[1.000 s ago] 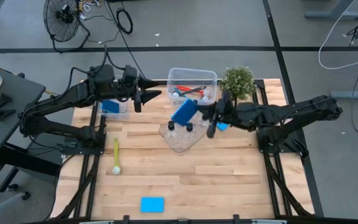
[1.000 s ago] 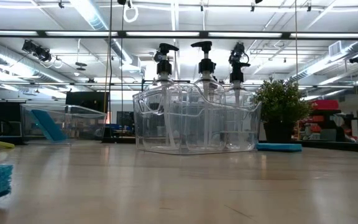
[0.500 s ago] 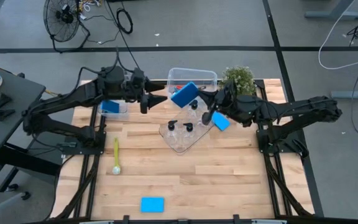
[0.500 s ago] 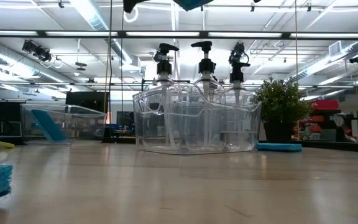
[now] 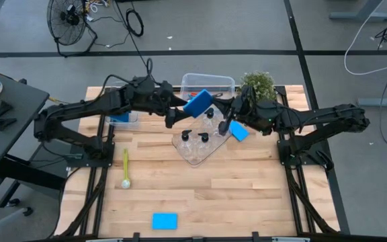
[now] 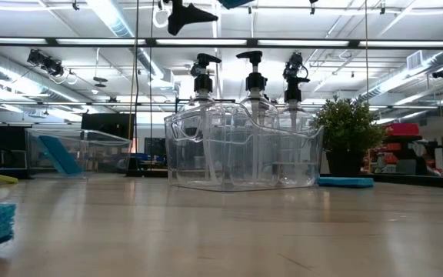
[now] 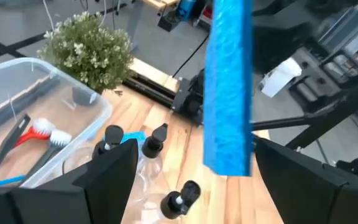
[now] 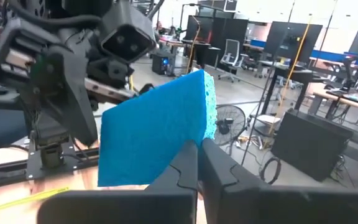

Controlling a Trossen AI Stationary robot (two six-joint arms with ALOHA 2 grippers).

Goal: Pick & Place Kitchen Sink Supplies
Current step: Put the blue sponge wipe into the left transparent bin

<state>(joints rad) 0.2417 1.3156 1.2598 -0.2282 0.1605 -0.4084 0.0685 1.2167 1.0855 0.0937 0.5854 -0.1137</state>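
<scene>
Progress looks partial, as we judge it. Going left to right in the high view: a small bin (image 5: pixel 121 115) at the table's (image 5: pixel 247 188) left edge already holds a blue sponge, a yellow-green brush (image 5: pixel 125 168) lies loose on the wood nearer the front, and a light-blue sponge (image 5: pixel 164 220) lies alone at the front edge. Past these, our left gripper (image 5: pixel 177 114) hangs above the table with its fingers spread wide and nothing between them, its tips aimed at the held sponge (image 5: pixel 198 103). That sponge is in the air over the tray (image 5: pixel 195 156) of pump bottles (image 5: pixel 185 137), just in front of the big bin (image 5: pixel 207 83), pinched at one end by our right gripper (image 5: pixel 215 107), whose fingers are shut on it. Another sponge (image 5: pixel 239 132) lies on the table under the right arm, near the plant (image 5: pixel 257 86).

So the bottles stand in the tray and red and grey brushes (image 7: pixel 23 134) lie in the big bin, while two sponges and one brush remain loose.

The held sponge's long axis runs aslant across the table, its free end reaching toward the left gripper. In the left wrist view it shows edge-on, a narrow upright strip standing between the spread fingers but beyond them; we think a handover is the step in hand.
</scene>
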